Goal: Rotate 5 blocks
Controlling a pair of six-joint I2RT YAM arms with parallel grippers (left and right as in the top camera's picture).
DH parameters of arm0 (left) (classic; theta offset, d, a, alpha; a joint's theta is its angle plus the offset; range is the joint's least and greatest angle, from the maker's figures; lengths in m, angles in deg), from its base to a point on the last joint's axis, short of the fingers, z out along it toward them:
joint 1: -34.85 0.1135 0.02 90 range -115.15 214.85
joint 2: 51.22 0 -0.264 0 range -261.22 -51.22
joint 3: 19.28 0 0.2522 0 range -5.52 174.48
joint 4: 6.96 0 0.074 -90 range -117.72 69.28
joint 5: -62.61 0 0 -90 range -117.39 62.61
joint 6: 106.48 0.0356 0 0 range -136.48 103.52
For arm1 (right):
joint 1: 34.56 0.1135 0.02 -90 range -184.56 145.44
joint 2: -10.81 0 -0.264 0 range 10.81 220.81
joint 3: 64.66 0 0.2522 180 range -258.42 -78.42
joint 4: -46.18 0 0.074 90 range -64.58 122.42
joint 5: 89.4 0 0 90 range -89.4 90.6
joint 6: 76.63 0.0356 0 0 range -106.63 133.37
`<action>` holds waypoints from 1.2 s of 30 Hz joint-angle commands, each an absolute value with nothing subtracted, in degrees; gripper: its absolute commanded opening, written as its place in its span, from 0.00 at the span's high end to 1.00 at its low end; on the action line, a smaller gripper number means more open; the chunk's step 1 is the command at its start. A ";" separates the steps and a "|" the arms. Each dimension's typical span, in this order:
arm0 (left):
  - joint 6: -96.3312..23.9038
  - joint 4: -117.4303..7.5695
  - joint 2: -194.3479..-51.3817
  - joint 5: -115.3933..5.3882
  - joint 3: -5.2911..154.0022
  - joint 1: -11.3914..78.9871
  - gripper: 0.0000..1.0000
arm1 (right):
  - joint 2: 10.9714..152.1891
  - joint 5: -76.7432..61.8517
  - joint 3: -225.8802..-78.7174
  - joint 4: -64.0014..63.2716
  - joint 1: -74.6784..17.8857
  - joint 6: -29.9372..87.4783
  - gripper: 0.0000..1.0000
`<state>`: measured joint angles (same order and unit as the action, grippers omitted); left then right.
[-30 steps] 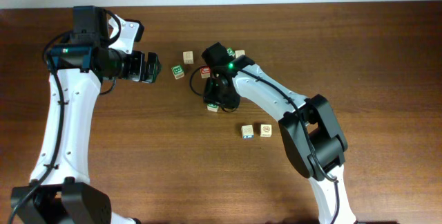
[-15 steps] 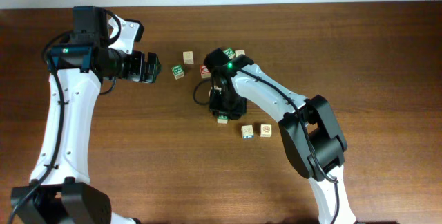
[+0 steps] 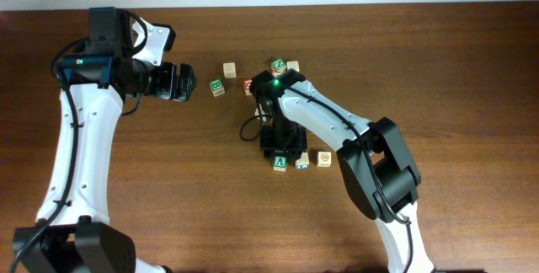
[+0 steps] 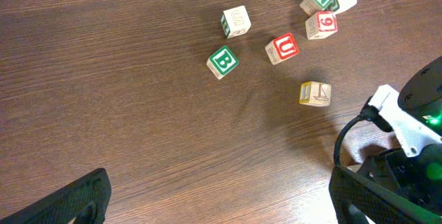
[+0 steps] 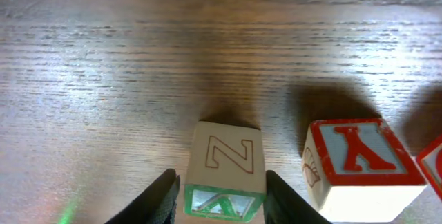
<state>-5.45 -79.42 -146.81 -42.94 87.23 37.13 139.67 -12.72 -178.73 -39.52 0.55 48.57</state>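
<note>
pale wooden cube [image 5: 225,156] sits between fingers of right hand [image 5: 222,195], grip unclear; left hand [image 4: 221,207] spread wide.

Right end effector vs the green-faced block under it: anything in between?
Nothing visible. The right end effector straddles the green-faced block, one of its fingers on each side. A red-framed block sits close beside it, outside the fingers. Whether the fingers touch the block cannot be told.

Green "B" cube [image 4: 223,61] and red "6" cube [image 4: 322,25] — well apart, both on dark wooden table [image 4: 103,79]
</note>
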 commanded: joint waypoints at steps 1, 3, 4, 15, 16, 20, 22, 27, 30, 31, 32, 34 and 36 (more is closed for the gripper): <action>-5.52 -79.31 -147.12 -42.54 88.28 37.11 0.01 | 139.75 -10.74 -178.95 -39.06 0.95 48.22 0.56; -5.52 -79.31 -147.12 -42.54 88.28 37.11 0.01 | 139.75 -10.78 -179.19 -38.52 0.62 47.76 0.56; -5.52 -79.31 -147.12 -42.54 88.28 37.11 0.01 | 139.75 -10.93 -180.20 -38.54 0.20 46.89 0.56; -5.52 -79.31 -147.12 -42.54 88.28 37.11 0.01 | 140.60 -7.83 -194.32 -26.91 -4.12 52.99 0.53; -5.52 -79.31 -147.12 -42.54 88.28 37.11 0.01 | 141.41 -7.00 -194.19 -25.40 -3.82 53.56 0.52; -5.52 -79.31 -147.12 -42.54 88.28 37.11 0.01 | 145.00 -4.75 -194.14 -21.97 -2.24 54.82 0.52; -5.52 -79.31 -147.12 -42.54 88.28 37.11 0.01 | 146.35 -4.68 -194.12 -21.99 -1.85 54.80 0.51; -5.52 -79.31 -147.12 -42.54 88.28 37.11 0.01 | 147.82 -3.59 -194.08 -23.50 -1.85 54.80 0.51; -5.52 -79.31 -147.12 -42.54 88.28 37.11 0.01 | 147.82 -2.12 -194.08 -24.64 -1.85 54.76 0.51; -5.52 -79.31 -147.12 -42.54 88.28 37.11 0.01 | 147.82 -2.12 -194.08 -24.86 -1.83 54.76 0.51; -5.52 -79.31 -147.12 -42.54 88.28 37.11 0.01 | 147.82 -2.12 -194.08 -25.27 -1.83 54.76 0.52; -5.52 -79.31 -147.12 -42.54 88.28 37.11 0.01 | 147.82 -2.10 -194.08 -25.95 -1.85 54.69 0.52; -5.52 -79.31 -147.12 -42.54 88.28 37.11 0.01 | 147.82 -2.08 -194.08 -26.12 -1.85 54.54 0.52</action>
